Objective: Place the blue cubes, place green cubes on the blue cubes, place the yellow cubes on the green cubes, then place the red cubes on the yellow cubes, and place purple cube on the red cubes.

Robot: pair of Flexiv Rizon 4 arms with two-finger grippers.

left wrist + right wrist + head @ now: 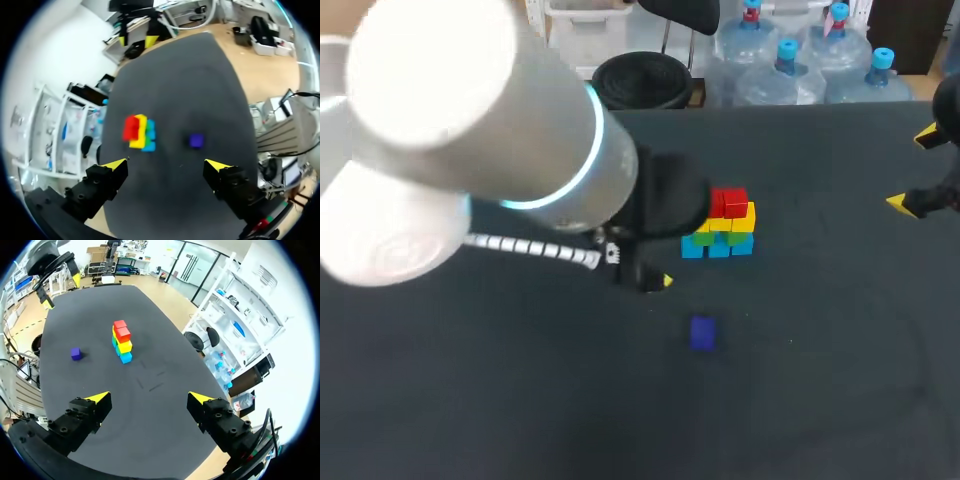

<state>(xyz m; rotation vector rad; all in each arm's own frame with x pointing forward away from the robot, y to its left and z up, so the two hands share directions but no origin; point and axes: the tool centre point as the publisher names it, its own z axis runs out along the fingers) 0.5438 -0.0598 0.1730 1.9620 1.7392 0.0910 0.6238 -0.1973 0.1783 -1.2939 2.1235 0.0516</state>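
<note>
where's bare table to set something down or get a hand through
The dark cloth table is bare between the stack of blue, green, yellow and red cubes and the right claw, and from the small purple cube to the near edge. It is crowded where the left arm hangs beside the stack.

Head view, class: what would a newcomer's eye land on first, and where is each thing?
The bright cube stack stands near the middle of the table: blue at the base, then green, yellow, and red on top. A lone purple cube lies apart from it, nearer the camera. The big silver joint of the left arm fills the upper left corner.
</note>
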